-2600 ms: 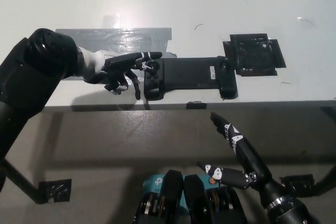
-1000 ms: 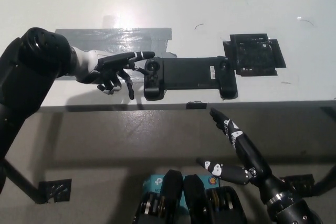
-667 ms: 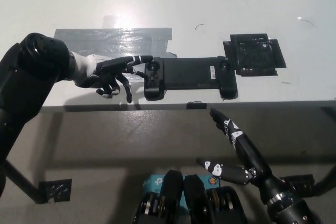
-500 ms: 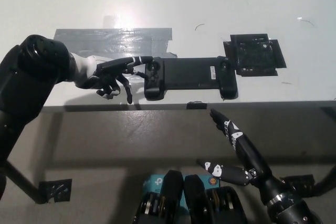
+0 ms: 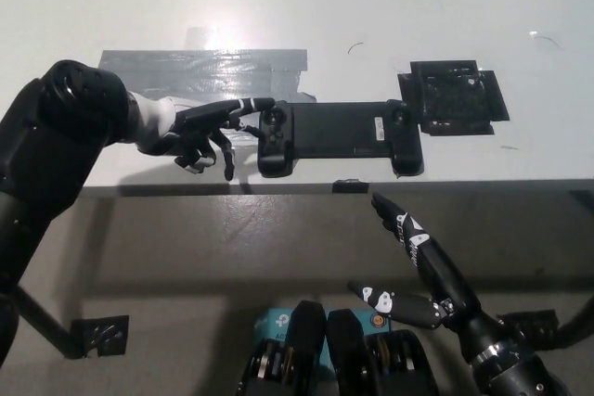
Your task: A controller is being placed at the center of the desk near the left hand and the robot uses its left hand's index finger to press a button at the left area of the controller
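Observation:
A long black controller [image 5: 337, 136] lies flat near the white desk's front edge, its grips at both ends. My left hand [image 5: 204, 130] is just left of it, one finger stretched out so that its tip reaches the controller's left end by the round stick [image 5: 273, 119]; the other fingers curl down. It holds nothing. My black right hand [image 5: 422, 275] rests below the desk edge at the lower right, fingers spread, holding nothing.
A strip of grey tape [image 5: 204, 67] runs across the desk [image 5: 390, 6] behind my left hand. A black square pad [image 5: 458, 96] sits just right of the controller. A small black clip [image 5: 345, 185] marks the desk's front edge.
My left hand drew back left from on top of the controller's left end, then edged right again with one finger pointing. The controller and my right hand stayed put.

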